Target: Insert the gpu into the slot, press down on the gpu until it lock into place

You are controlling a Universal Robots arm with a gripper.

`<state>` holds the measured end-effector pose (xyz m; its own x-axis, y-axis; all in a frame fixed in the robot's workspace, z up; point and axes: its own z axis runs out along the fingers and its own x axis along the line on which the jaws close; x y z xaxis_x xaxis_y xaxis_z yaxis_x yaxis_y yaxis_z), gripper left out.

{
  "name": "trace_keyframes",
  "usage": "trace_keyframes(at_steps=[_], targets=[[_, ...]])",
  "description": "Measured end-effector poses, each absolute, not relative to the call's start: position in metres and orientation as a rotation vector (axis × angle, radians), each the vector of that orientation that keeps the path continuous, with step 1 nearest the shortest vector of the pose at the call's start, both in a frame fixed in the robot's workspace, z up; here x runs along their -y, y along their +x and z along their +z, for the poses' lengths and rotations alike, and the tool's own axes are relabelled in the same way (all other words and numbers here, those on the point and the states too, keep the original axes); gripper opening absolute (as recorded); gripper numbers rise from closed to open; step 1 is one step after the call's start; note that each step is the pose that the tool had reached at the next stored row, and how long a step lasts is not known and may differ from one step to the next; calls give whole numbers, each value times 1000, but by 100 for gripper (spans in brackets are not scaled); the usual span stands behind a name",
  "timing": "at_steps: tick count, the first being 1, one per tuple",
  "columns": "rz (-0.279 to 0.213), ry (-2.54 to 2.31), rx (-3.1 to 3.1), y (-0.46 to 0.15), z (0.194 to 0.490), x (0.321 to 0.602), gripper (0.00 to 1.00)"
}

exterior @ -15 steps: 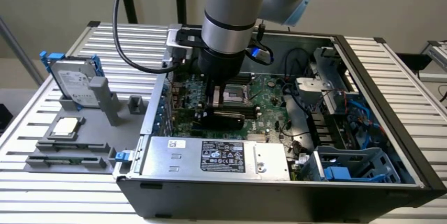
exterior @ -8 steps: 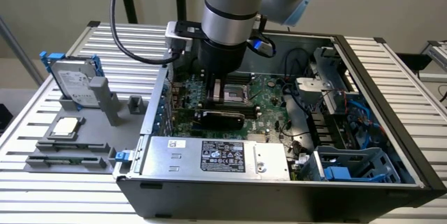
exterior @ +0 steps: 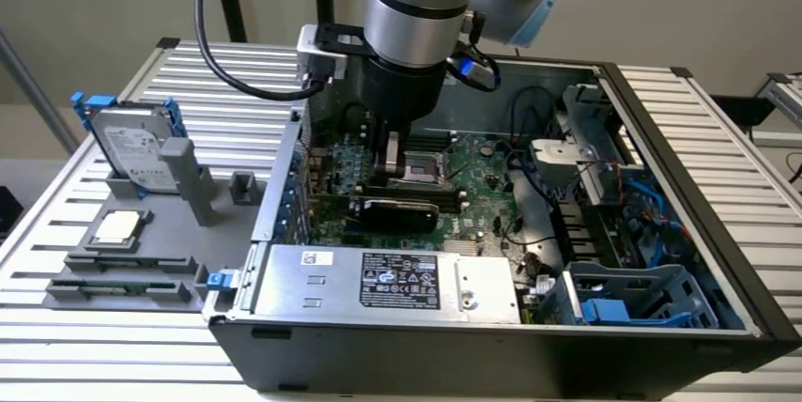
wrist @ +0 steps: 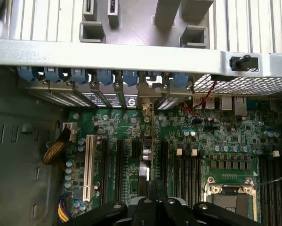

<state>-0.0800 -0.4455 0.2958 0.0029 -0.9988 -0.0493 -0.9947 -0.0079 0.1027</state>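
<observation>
The gpu (exterior: 396, 211) stands upright on the motherboard, its black cooler block facing the power supply. In the wrist view I see the gpu (wrist: 147, 143) edge-on, running from its silver bracket (wrist: 148, 100) at the case's rear wall toward my fingers. My gripper (exterior: 391, 169) hangs straight above the card's upper edge. The gripper (wrist: 154, 194) has its fingers pressed together with nothing visible between them. I cannot tell whether they touch the card. The blue slot is hidden under the card.
The open tower case (exterior: 501, 346) lies on a slatted table. A white expansion slot (wrist: 89, 162) and black memory slots (wrist: 188, 169) flank the card, with the CPU socket (wrist: 230, 197) beside them. The power supply (exterior: 389, 280), cables and a drive cage (exterior: 626, 299) crowd the case.
</observation>
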Motion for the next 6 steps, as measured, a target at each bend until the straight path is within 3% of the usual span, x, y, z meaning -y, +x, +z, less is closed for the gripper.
trace_keyframes(at_steps=[6], targets=[[-167,2197,2185,-80,296,446,11]])
